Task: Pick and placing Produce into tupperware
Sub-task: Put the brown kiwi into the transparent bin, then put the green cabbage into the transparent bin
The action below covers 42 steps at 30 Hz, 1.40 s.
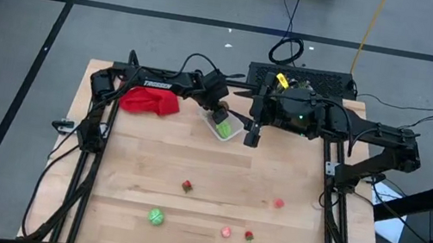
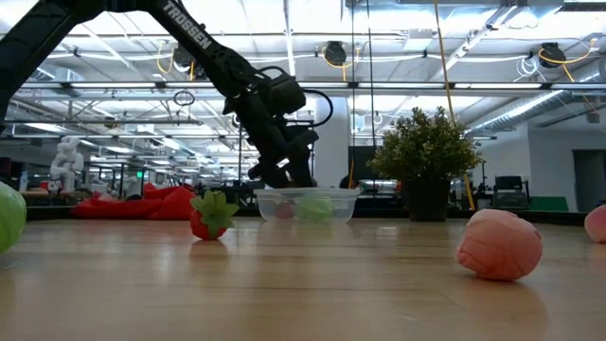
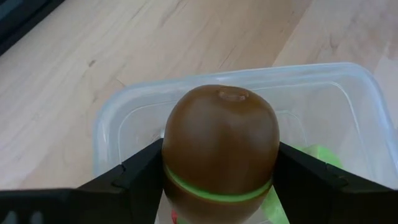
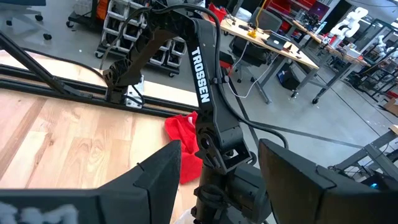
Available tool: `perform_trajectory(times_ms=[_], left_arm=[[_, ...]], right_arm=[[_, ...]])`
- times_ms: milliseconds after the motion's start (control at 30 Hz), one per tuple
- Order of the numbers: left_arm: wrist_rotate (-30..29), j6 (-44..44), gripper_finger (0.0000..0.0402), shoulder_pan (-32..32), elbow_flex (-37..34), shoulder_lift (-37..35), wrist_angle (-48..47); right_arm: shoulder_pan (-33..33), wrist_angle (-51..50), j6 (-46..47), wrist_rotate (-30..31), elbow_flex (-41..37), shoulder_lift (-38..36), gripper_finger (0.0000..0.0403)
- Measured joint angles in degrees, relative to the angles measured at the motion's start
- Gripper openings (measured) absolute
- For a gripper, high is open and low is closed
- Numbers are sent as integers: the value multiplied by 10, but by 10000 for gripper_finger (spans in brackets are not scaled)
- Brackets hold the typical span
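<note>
Brown toy kiwi (image 3: 221, 146), ringed by a green seam, is carried between the left gripper's (image 3: 219, 186) fingers (image 3: 134, 171) directly above the clear tupperware (image 1: 224, 125), where a green piece (image 1: 222, 128) already lies. The placing step is judged to be in hand; a fuller release is called for next, so that the kiwi drops inside the walls. The right gripper (image 1: 253, 135) is held open and empty high above the table. More produce, among it a green ball (image 1: 156, 217), is scattered well apart across the wooden table (image 1: 140, 162); a red cloth (image 1: 150, 102) lies near the container.
</note>
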Motion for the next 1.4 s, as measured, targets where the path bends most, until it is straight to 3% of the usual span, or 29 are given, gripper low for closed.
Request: perform_trajectory(times_ms=[233, 933, 1400], left_arm=[[0, 0, 297, 0, 0, 0, 0], [-3, 0, 294, -4, 8, -1, 6], [-34, 16, 294, -39, 96, -3, -163]], right_arm=[[0, 0, 0, 0, 0, 0, 205], [0, 0, 0, 0, 0, 0, 205], [0, -14, 2, 0, 0, 0, 205]])
